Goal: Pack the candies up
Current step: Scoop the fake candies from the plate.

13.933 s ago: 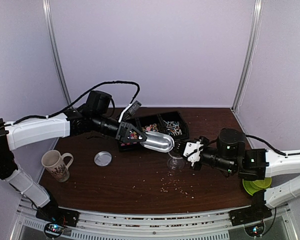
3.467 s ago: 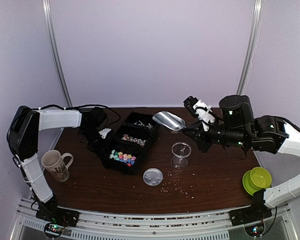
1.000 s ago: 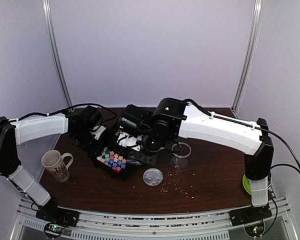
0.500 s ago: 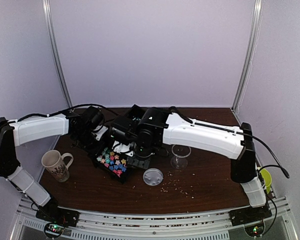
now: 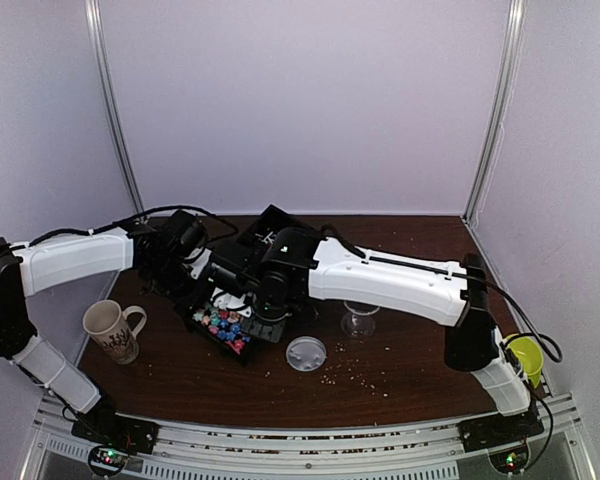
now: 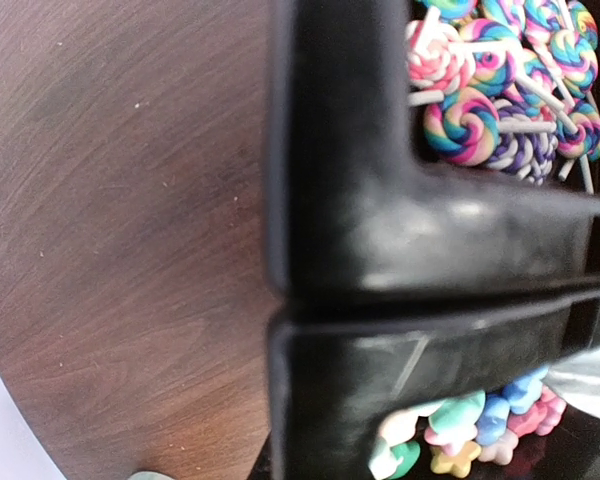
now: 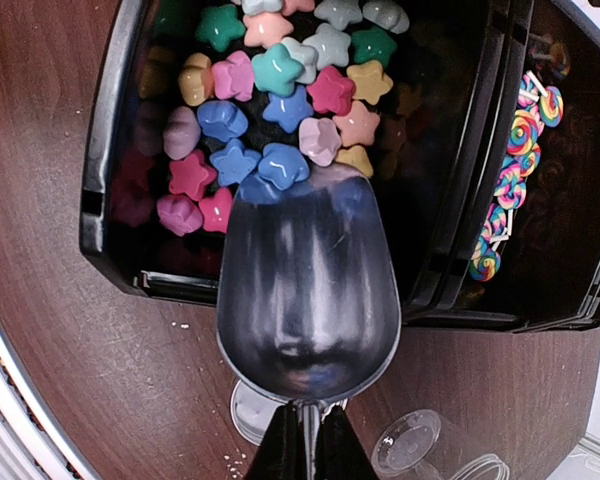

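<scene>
"Where was the right hand?"

"Pinching the scoop by its handle. The scoop's long axis ran straight ahead, over the tray near wall. A divider stood close on its right, with room on the left."

"And the candies?"

"Heaped at the scoop's lip, stars pointing every way. The left hand was pressed together at the tray's rim."

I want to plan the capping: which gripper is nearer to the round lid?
Right. The right gripper, holding the scoop over the black tray, is just up-left of the round lid in the top view; the left gripper grips the tray's far left side, farther off.
</scene>
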You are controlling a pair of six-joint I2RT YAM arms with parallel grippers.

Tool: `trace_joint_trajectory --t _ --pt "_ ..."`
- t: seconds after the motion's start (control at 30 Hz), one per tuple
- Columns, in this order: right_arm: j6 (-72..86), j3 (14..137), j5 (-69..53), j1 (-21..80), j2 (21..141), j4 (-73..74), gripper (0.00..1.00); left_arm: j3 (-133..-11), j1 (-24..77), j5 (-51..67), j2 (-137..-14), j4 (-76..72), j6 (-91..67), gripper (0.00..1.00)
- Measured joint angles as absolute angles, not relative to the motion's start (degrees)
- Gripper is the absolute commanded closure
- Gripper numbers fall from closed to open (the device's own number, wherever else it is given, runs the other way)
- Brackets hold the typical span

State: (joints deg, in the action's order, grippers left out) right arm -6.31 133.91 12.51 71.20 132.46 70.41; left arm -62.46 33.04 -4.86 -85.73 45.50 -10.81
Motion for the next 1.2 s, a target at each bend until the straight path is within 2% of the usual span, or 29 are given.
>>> trace_joint_trajectory --t 0.37,0.83,1.2 --pt "-5.4 129.5 11.8 71.4 132.6 61.3 1.0 -61.2 32.7 -5.8 -85.7 45.1 -10.5 1.0" --pt "5.1 112.9 12.0 71.4 129.2 35.9 1.0 -59.9 32.0 -7.1 -85.4 43.8 -10.8 1.0" --pt "11.1 100.9 14.1 71.5 126.4 16.2 1.0 -57.0 30.9 -11.2 -78.2 40.0 -10.7 1.0"
